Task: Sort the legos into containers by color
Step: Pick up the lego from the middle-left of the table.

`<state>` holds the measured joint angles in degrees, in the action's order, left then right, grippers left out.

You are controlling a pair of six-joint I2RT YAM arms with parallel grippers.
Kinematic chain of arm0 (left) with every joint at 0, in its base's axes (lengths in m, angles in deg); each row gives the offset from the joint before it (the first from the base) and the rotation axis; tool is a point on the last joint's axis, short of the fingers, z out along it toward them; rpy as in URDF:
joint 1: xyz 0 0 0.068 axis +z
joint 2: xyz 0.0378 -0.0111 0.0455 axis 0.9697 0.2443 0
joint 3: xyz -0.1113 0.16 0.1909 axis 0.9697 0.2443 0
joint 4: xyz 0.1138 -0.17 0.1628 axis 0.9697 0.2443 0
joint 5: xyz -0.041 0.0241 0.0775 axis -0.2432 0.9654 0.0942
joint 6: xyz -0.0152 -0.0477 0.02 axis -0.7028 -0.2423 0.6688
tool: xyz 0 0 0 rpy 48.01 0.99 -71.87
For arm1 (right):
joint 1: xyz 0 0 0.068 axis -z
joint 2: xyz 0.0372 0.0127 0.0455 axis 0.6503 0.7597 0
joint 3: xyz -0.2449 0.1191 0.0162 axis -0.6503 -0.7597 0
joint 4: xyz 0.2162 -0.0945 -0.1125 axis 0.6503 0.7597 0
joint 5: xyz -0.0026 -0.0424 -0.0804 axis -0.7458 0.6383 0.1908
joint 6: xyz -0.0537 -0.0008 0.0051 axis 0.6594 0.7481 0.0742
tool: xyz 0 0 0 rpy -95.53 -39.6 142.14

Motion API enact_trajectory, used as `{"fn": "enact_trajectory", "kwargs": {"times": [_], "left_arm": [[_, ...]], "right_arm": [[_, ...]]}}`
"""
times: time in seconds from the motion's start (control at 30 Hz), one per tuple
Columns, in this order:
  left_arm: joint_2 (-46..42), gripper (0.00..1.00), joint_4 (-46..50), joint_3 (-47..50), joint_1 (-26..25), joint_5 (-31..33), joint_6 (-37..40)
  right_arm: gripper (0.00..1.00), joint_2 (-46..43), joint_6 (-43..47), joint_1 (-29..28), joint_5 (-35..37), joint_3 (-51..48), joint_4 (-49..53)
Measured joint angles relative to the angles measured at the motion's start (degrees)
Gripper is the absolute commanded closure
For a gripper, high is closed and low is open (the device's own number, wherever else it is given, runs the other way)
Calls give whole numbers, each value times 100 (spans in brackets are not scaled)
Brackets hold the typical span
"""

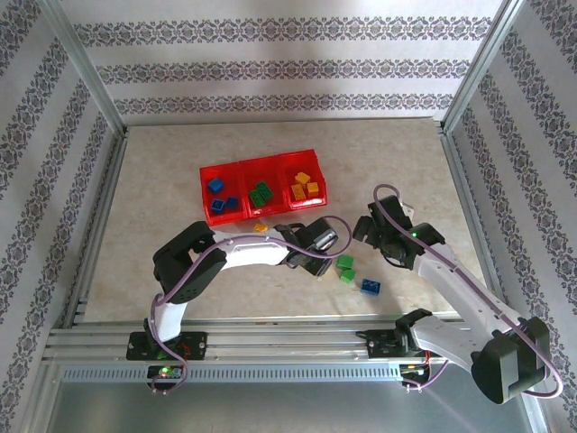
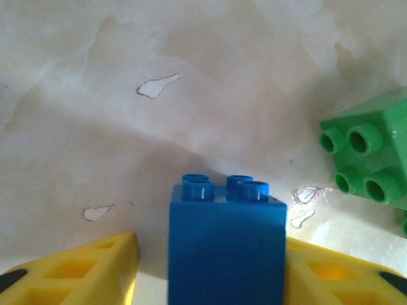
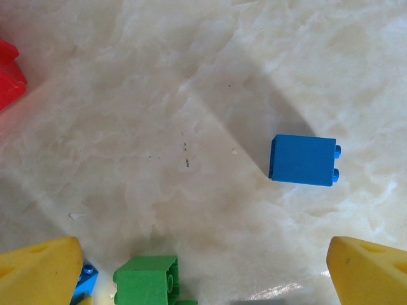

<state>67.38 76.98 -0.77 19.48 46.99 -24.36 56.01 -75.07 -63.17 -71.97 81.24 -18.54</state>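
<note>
L tool [image 2: 211,248]: I read it as not clenched. Yellow fingers [image 2: 76,270] stand either side of an upright blue brick [image 2: 226,222], studs up, at lower centre of the L wrist frame. A strip of counter [image 2: 191,76] shows betw. the frame-left finger and the brick. The frame-right finger looks flush against it. A green brick [image 2: 369,152] lies at the right edge, studs toward the camera, apart from the blue one.

R tool [image 3: 203,260]: released, jaws wide, yellow tips in the two lower corners of the R wrist frame. A green block [image 3: 149,279] sits at the bottom edge betw. them, nearer the frame-left tip. A sliver of blue [image 3: 87,281] is just beside that tip; I can't tell what it is. A second blue brick [image 3: 302,160] lies on its side at centre right, studs pointing frame-right.

Top view: the red tray [image 1: 204,194] sits above centre, w/ three compartments side by side.
- Frame-left: blue pieces [image 1: 216,185].
- Middle: green pieces [image 1: 261,194].
- Frame-right: yellow/orange pieces [image 1: 302,187].

Loose on the counter:
- An orange brick [image 1: 260,227] just below the tray, next to the L arm.
- A green pair [image 1: 345,262] just right of the L tool.
- A loose blue piece [image 1: 370,287] at lower right of that pair.
</note>
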Motion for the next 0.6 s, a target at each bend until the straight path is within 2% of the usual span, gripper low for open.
{"fn": "enact_trajectory", "kwargs": {"times": [0.13,0.23,0.6], "left_arm": [[26,65,37,-28,0,133,-2],[28,71,48,-48,-4,173,0],[-59,76,26,24,15,262,-144]], "right_arm": [[2,70,0,0,0,0,0],[2,101,0,2,0,0,0],[2,195,0,2,-2,0,-20]]}}
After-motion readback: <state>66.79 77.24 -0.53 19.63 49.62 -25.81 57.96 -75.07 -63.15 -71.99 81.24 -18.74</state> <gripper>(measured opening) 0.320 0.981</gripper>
